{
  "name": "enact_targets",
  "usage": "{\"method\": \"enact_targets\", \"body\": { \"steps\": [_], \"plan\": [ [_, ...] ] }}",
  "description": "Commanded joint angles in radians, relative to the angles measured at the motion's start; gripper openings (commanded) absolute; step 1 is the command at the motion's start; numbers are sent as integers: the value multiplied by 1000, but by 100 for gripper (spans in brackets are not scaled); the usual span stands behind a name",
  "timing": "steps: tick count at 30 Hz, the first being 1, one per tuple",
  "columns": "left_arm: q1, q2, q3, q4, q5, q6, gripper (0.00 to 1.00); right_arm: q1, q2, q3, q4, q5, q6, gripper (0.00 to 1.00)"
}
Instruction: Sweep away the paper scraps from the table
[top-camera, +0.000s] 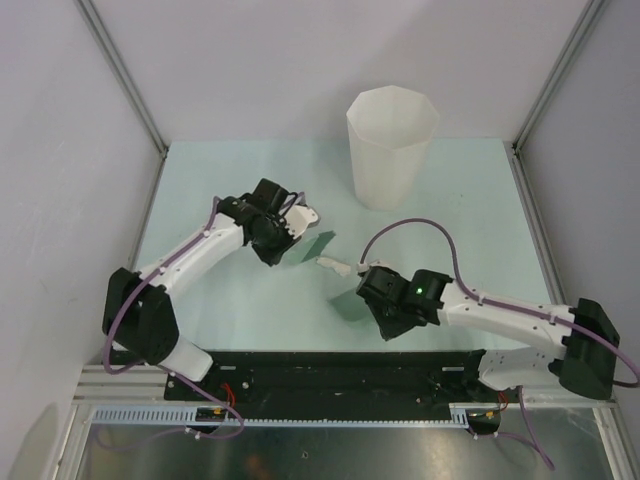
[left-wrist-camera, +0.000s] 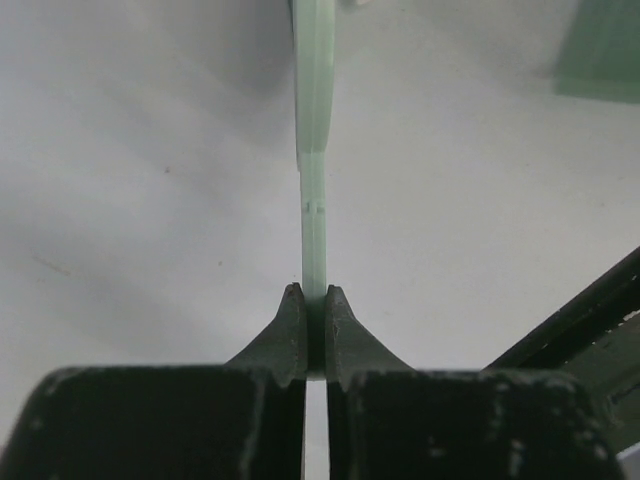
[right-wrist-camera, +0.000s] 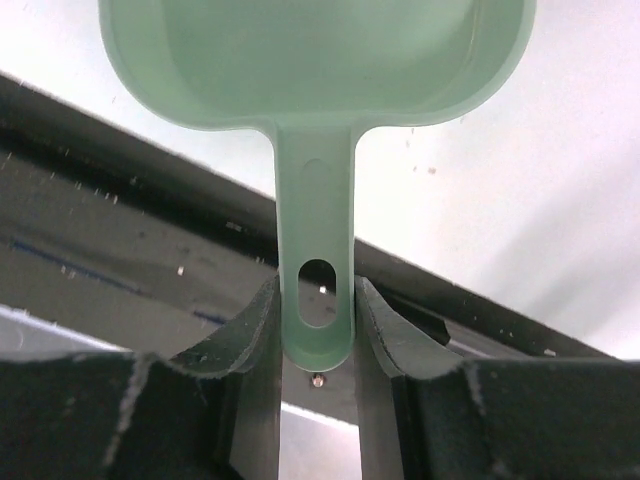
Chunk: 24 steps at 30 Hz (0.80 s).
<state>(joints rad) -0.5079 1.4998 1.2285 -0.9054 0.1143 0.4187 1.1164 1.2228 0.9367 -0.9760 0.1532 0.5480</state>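
Note:
A crumpled white paper scrap (top-camera: 333, 265) lies on the mint-green table (top-camera: 220, 180) between the two grippers. My left gripper (top-camera: 288, 238) is shut on a thin flat pale-green sweeper (top-camera: 318, 246), seen edge-on in the left wrist view (left-wrist-camera: 314, 150) between the closed fingers (left-wrist-camera: 314, 292). The sweeper's blade is just left of the scrap. My right gripper (top-camera: 375, 300) is shut on the handle (right-wrist-camera: 316, 290) of a green dustpan (top-camera: 348, 303), just right of and nearer than the scrap. The pan (right-wrist-camera: 320, 60) looks empty in the right wrist view.
A tall white faceted bin (top-camera: 392, 148) stands at the back, right of centre. Grey walls and metal rails enclose the table. The black base rail (top-camera: 330, 375) runs along the near edge, close under the dustpan.

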Motion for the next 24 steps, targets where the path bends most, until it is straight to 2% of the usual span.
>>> {"method": "enact_targets", "body": {
  "steps": [1,7,10,12,15,17,24],
  "plan": [
    [3,48,9,-4,90,-9,0,-33,66,-29,118,36,-42,0],
    [-3,60,29,-6,186,9,0,-43,64,-71,197,40,-75,0],
    [-73,11,2,-21,260,78,0,-58,61,-99,252,23,-105,0],
    [-167,-53,-44,-39,294,127,0,-75,61,-111,275,28,-114,0],
    [-202,-118,-66,-85,338,157,0,-99,46,-127,280,45,-114,0],
    [-193,-159,-46,-107,303,135,0,-98,18,-131,278,52,-112,0],
    [-123,-223,29,-125,26,48,0,-90,-31,-148,287,77,-114,0]
  ]
}}
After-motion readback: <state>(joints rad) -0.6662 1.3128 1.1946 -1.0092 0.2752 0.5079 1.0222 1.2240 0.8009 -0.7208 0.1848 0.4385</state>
